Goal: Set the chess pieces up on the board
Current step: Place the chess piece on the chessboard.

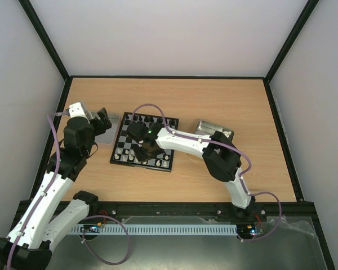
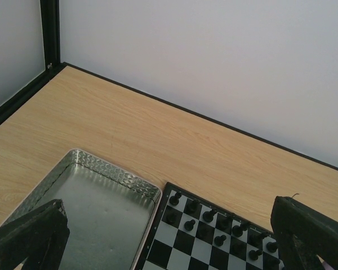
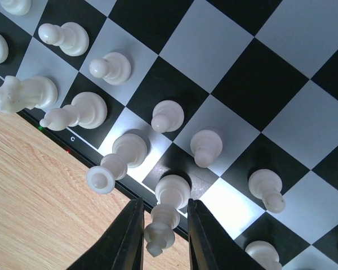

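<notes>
The left arm [image 1: 56, 185] rises from its base along the left edge of the table, folded at the elbow. Its left hand [image 1: 103, 120] hangs raised with the jaws spread wide and nothing between them. The right arm [image 1: 225, 163] bends at the elbow and stretches its forearm leftward. The right hand [image 3: 164, 205] points down, its jaws only narrowly apart on either side of a white chess piece [image 3: 168, 194]. Whether they press on it cannot be told.

The table [image 2: 158, 135] is pale, matt wood-grain, the tray [image 2: 115, 172] at lower left of the left wrist view dull grey metal with an embossed, bumpy rim, the board [image 3: 253, 79] smooth and glossy, and the chess pieces [image 3: 206, 147] smooth cream plastic with a soft sheen.
</notes>
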Controlling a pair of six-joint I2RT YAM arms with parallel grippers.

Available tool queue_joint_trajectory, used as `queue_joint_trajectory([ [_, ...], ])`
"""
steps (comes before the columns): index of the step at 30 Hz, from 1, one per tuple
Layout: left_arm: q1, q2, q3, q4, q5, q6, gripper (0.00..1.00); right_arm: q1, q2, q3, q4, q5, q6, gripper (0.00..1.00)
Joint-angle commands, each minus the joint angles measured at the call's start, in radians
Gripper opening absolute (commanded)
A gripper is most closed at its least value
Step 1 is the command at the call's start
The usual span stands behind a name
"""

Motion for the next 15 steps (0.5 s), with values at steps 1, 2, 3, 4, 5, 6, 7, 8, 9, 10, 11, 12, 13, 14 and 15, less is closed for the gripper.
queue_joint_trajectory([
  [1,0.006,-0.009,-0.008,0.025,-0.001,0.012,0.99,0.007,-0.034,0.015,0.002,0.043,0.009,0.24],
  [2,0.006,-0.007,-0.007,0.025,0.000,0.012,0.99,0.007,-0.040,0.021,0.001,0.047,0.011,0.25],
  [3,0.005,-0.009,-0.008,0.025,0.001,0.010,0.99,0.006,-0.048,0.025,0.002,0.051,0.013,0.27],
  [4,0.006,-0.010,-0.007,0.026,0.002,0.010,0.99,0.006,-0.060,0.029,0.005,0.056,0.014,0.28],
  [5,0.006,-0.009,-0.006,0.026,0.004,0.010,0.99,0.005,-0.077,0.028,0.011,0.062,0.018,0.28],
  [6,0.006,-0.008,-0.007,0.026,0.006,0.010,0.99,0.003,-0.095,0.025,0.019,0.069,0.023,0.29],
  [7,0.005,-0.007,-0.006,0.028,0.007,0.010,0.99,0.001,-0.116,0.016,0.027,0.078,0.029,0.30],
  [8,0.006,-0.007,-0.006,0.028,0.009,0.010,0.99,-0.005,-0.140,0.004,0.039,0.090,0.037,0.30],
  [9,0.006,-0.008,-0.005,0.029,0.012,0.010,0.99,-0.013,-0.171,-0.018,0.057,0.114,0.047,0.31],
  [10,0.006,-0.007,-0.006,0.029,0.016,0.009,0.99,-0.025,-0.205,-0.054,0.082,0.147,0.058,0.31],
  [11,0.005,-0.006,-0.005,0.029,0.017,0.009,0.99,-0.039,-0.248,-0.099,0.121,0.183,0.079,0.32],
  [12,0.005,-0.006,-0.005,0.029,0.019,0.009,0.99,-0.060,-0.283,-0.150,0.145,0.215,0.105,0.32],
  [13,0.006,-0.006,-0.006,0.031,0.022,0.009,0.99,-0.089,-0.325,-0.193,0.163,0.240,0.128,0.33],
  [14,0.006,-0.006,-0.006,0.031,0.022,0.009,0.99,-0.123,-0.362,-0.236,0.181,0.261,0.149,0.33],
  [15,0.006,-0.007,-0.006,0.031,0.022,0.009,0.99,-0.160,-0.396,-0.280,0.197,0.284,0.172,0.33],
])
